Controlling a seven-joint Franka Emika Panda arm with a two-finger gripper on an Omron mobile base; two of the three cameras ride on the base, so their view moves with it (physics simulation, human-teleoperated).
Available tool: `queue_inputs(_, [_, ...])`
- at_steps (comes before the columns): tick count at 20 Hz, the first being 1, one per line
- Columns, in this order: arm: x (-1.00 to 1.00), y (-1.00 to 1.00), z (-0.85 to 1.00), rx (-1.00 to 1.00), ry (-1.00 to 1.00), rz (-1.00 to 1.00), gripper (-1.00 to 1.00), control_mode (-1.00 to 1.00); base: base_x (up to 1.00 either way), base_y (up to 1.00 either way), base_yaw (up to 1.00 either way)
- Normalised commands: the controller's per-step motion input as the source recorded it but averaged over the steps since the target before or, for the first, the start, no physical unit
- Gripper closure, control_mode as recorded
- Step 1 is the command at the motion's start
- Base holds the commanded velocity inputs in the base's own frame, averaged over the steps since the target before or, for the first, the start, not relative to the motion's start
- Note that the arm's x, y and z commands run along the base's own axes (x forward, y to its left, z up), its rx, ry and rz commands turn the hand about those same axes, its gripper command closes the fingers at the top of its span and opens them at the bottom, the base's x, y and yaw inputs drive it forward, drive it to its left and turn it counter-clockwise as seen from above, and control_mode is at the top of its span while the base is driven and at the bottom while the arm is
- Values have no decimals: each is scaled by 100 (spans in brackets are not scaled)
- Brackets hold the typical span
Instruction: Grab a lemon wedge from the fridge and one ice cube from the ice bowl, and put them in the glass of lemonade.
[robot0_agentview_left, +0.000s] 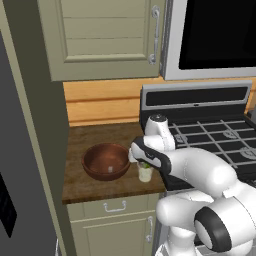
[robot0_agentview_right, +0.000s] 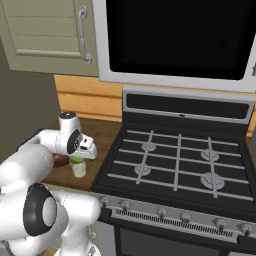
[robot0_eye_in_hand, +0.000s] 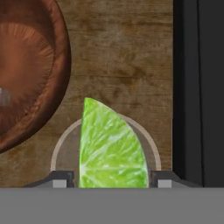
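Two things sit on the wooden counter in the left base view: the ice bowl, with a pale ice cube in it, and just to its right the glass of lemonade, under the gripper, with a bit of green at its rim. From the right base view, the gripper hovers directly above the glass of lemonade, beside the stove. Looking down the hand view, the lemon wedge stands between the fingertips over the glass's rim; whether they clamp it or have let go, I cannot tell.
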Motion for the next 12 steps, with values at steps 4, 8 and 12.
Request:
queue_inputs(4, [0, 0, 0, 0, 0, 0, -100, -100, 0, 0, 0])
queue_inputs(8, [0, 0, 0, 0, 0, 0, -100, -100, 0, 0, 0])
queue_inputs(12, [-11, 0, 20, 4, -4, 0, -100, -100, 0, 0, 0])
